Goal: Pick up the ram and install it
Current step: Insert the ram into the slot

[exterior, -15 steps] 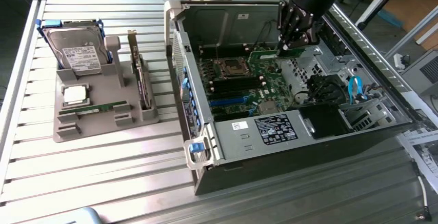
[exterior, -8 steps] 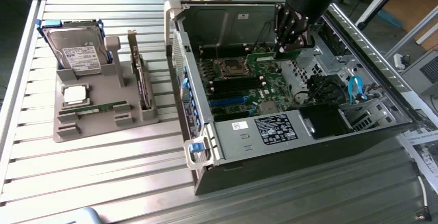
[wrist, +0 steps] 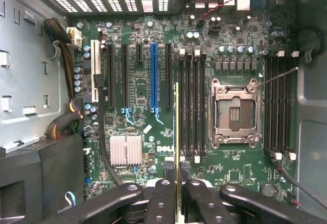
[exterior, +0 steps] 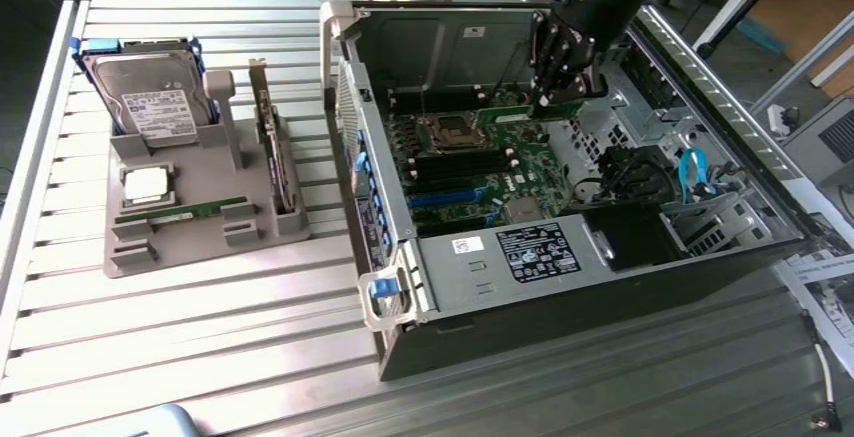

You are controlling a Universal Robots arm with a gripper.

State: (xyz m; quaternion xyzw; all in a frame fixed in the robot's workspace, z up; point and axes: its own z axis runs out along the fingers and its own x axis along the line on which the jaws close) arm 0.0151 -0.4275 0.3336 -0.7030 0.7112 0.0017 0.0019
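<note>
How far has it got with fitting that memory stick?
Pickup looks done: the claw is shut on the ram, held edge-on over the motherboard beside the black slots. Left: the ram does not look seated in any slot yet.

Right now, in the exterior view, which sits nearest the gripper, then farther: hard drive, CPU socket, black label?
From the gripper, which holds the ram:
1. CPU socket, on the motherboard beside it.
2. Black label, at the near end of the case.
3. Hard drive, outside the case, at the exterior view's left.
</note>
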